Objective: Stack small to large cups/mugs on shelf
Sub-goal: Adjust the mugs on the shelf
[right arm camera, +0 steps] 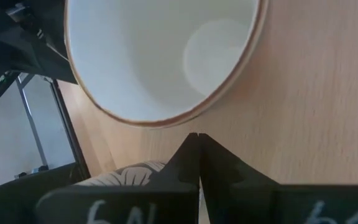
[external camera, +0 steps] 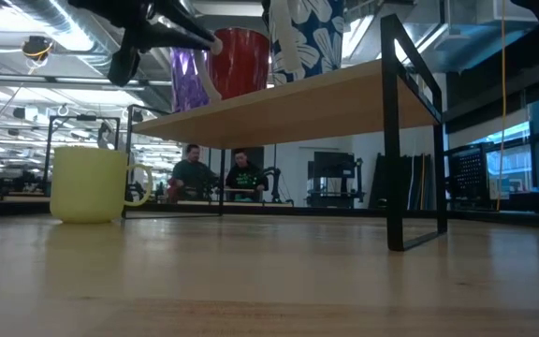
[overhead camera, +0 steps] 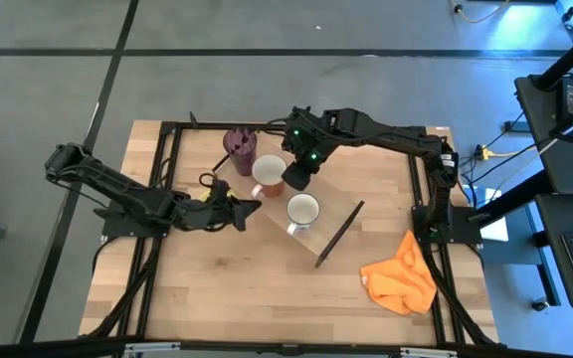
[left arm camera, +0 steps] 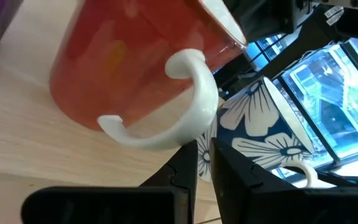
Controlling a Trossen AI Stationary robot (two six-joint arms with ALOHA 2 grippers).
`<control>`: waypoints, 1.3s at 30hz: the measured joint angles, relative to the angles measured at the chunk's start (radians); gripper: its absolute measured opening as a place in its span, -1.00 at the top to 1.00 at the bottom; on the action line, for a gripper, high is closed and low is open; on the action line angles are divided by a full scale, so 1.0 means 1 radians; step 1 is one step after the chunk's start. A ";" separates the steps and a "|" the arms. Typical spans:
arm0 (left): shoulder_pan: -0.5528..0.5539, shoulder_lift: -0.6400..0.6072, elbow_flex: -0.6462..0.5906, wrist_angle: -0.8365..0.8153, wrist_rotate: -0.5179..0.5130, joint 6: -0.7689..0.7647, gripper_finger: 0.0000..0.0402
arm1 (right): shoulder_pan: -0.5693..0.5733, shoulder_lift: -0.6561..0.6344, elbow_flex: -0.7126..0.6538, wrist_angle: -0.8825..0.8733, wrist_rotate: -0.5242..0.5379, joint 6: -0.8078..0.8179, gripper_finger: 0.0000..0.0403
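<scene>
Three vessels stood on the shelf (overhead camera: 338, 209) at this moment: the purple tumbler (overhead camera: 240, 150) at the far end, the reddish-brown mug (overhead camera: 269, 175) with its white inside next along, and the blue mug with white flowers (overhead camera: 302, 211) after that, all upright and close together in a slanting row. By height that row ran large to small from the tumbler onward, so the ordering looked largely done for those three.

One vessel was left: the yellow-green mug (external camera: 90, 183) sat on the tabletop (overhead camera: 267, 298) beside the shelf, not on it, as the low view showed. In the overhead view it was mostly hidden under the left arm.

The left gripper (left arm camera: 204, 163) was at shelf height, pointing at the white handle of the reddish-brown mug; its fingers were nearly together with only a thin gap, and nothing lay between them. The right gripper (right arm camera: 198, 149) hung just over the rim of the reddish-brown mug, its fingers pressed fully together and empty.

My judgement is that the job was roughly three quarters through, with the yellow-green mug yet to be lifted and given its place in the size order, which might need the others nudged to make room
</scene>
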 joint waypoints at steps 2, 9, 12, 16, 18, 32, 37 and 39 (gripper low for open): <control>0.000 0.000 0.000 0.000 -0.007 0.006 0.81 | 0.000 0.000 0.000 -0.002 0.000 -0.002 0.97; 0.000 0.000 0.000 -0.018 -0.015 0.006 0.81 | 0.000 0.000 0.000 -0.010 0.000 -0.021 0.97; 0.000 0.000 0.000 -0.018 -0.016 0.005 0.81 | 0.000 0.000 0.000 -0.022 0.000 -0.025 0.97; -0.012 0.000 0.000 -0.015 -0.017 -0.012 0.81 | -0.002 0.000 0.000 -0.084 0.020 -0.052 0.97; -0.029 0.000 0.000 -0.005 -0.015 -0.012 0.81 | -0.003 0.000 0.000 -0.104 0.050 -0.066 0.97; -0.121 0.000 0.001 0.093 -0.007 0.038 0.81 | -0.005 -0.049 0.000 -0.321 0.266 -0.075 0.97; -0.121 0.000 0.009 0.082 -0.007 0.042 0.81 | 0.016 -0.107 0.000 -0.361 0.273 -0.019 0.97; -0.121 0.000 0.020 0.081 -0.005 0.066 0.82 | 0.043 -0.128 0.000 -0.367 0.271 0.012 0.97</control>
